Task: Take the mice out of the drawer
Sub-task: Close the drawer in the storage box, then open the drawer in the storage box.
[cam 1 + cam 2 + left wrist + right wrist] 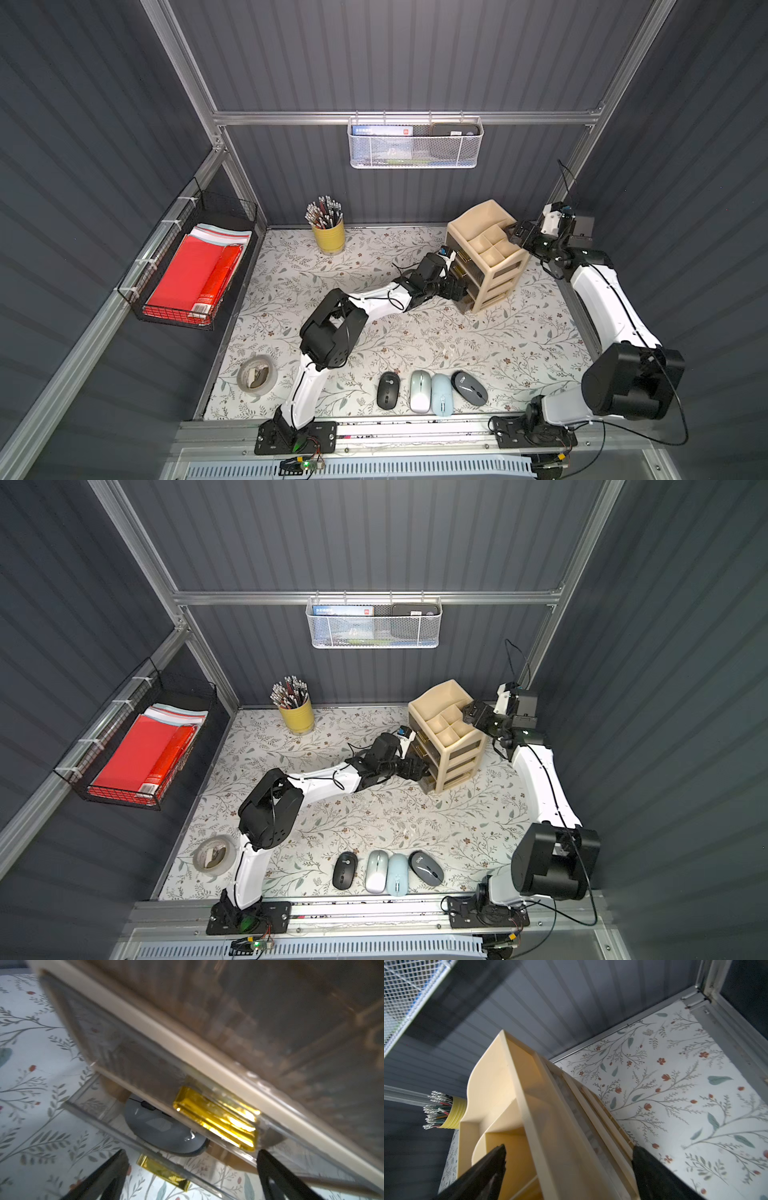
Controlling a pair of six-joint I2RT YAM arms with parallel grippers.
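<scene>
Grey mouse (164,1126) lies in drawer (104,1124), lower centre (four mice (419,390) already out). Left gripper (192,1152), released, should reach in. Right gripper (569,1147) is released astride organiser (529,1095).

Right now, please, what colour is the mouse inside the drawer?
Dark grey; the mouse shows best in the left wrist view.

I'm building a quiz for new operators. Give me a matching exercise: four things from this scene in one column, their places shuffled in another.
Things
1. pale blue mouse
2. dark grey mouse in the left wrist view
3. roll of tape
4. yellow pencil cup

Places
A. at the back of the table
B. inside the pulled-out clear drawer
C. in the front row, beside the silver-white mouse
D. alone near the left arm's base

Pairs: 1-C, 2-B, 3-D, 4-A.
</scene>
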